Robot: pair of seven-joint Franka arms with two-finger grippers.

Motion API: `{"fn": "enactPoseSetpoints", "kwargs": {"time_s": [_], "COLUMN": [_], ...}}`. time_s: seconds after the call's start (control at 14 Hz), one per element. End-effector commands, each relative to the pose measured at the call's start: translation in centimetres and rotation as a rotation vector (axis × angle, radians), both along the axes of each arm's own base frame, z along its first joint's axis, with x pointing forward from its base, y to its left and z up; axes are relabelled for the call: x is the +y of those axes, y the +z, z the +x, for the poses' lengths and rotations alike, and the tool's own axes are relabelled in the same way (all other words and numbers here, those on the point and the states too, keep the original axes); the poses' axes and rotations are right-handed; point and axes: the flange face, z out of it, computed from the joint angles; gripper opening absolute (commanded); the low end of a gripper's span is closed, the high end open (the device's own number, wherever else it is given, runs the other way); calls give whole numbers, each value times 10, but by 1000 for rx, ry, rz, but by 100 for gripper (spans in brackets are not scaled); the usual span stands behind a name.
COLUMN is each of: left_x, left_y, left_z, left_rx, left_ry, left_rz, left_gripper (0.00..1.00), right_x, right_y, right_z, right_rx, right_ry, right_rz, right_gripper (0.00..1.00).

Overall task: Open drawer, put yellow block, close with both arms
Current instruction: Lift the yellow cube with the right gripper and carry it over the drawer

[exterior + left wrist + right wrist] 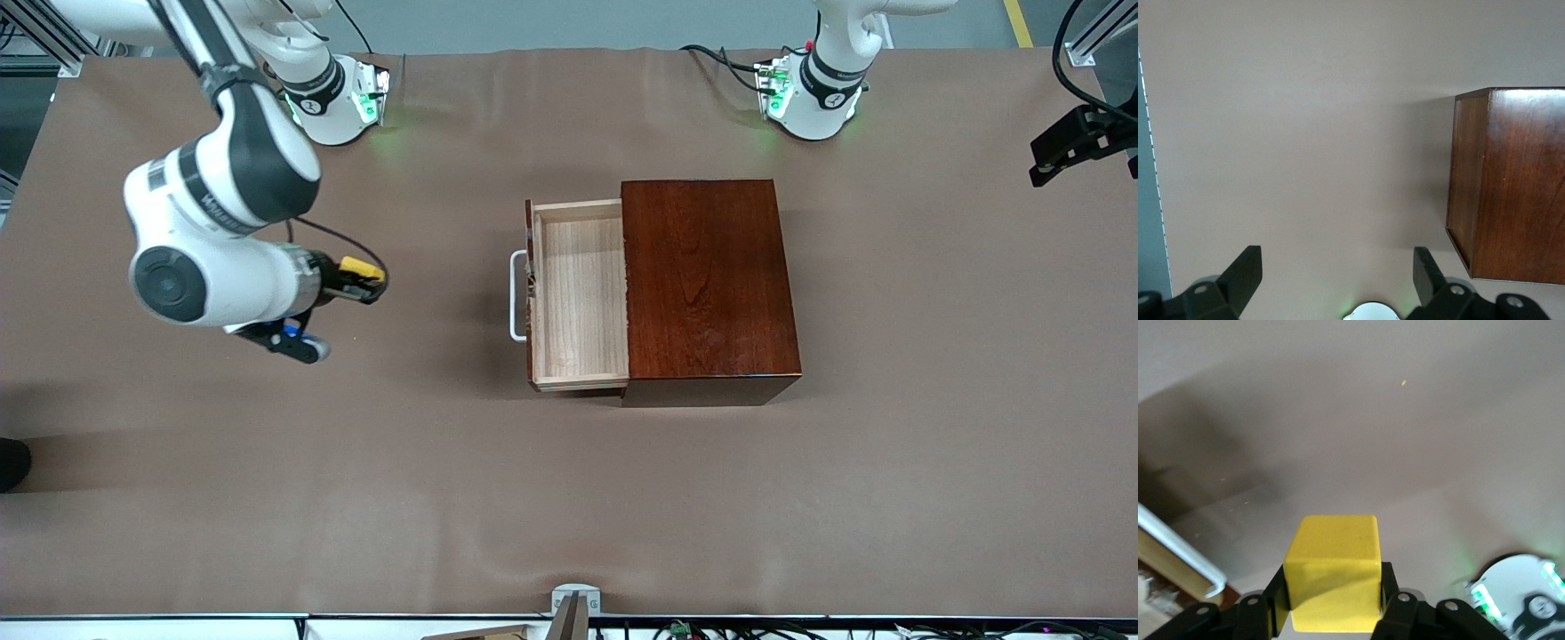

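The dark reddish-brown box (707, 284) stands mid-table. Its pale-wood drawer (578, 293) is pulled out toward the right arm's end, empty, with its white handle (516, 296) in front. My right gripper (366, 283) is shut on the yellow block (363, 267) and holds it over bare table in front of the drawer, apart from the handle. The right wrist view shows the block (1333, 570) between the fingers (1275, 597), with the handle (1178, 557) at its edge. My left gripper (1337, 270) is open and empty over the table beside the box (1511, 187); the front view shows it at its right edge.
The brown table cover (569, 498) spreads all round the box. The arm bases (813, 89) stand along the edge farthest from the front camera. A black device (1080, 138) hangs at the left arm's end. A small grey mount (573, 604) sits at the nearest edge.
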Motion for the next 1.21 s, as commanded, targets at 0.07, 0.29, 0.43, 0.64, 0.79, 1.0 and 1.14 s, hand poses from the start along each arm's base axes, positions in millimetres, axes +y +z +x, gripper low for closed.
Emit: {"fn": "enactPoseSetpoints", "kwargs": {"time_s": [0.07, 0.29, 0.43, 0.64, 0.79, 1.0, 1.14], "left_x": [0, -5, -11, -18, -21, -20, -20], "left_y": [-6, -5, -4, -6, -7, -9, -10], "left_z": [-6, -8, -9, -9, -9, -7, -6], "left_rx": [-6, -7, -8, -3, -1, 0, 0], "left_ry": [-20, -25, -32, -33, -38, -37, -37], "left_rz": [-16, -18, -58, -76, -77, -79, -79], "left_gripper": [100, 100, 100, 100, 100, 100, 100], "right_x": [51, 95, 120, 167, 192, 219, 240], "right_y": [22, 28, 30, 28, 18, 8, -4], "right_z": [-14, -30, -34, -46, -56, -61, -69], "right_rx": [2, -10, -39, -81, -82, -91, -92], "right_ry": [-126, -220, -329, -491, -530, -651, -696], "right_rz": [-22, -38, -52, -58, -62, -54, -52], "right_gripper": [0, 0, 0, 0, 0, 0, 0]}}
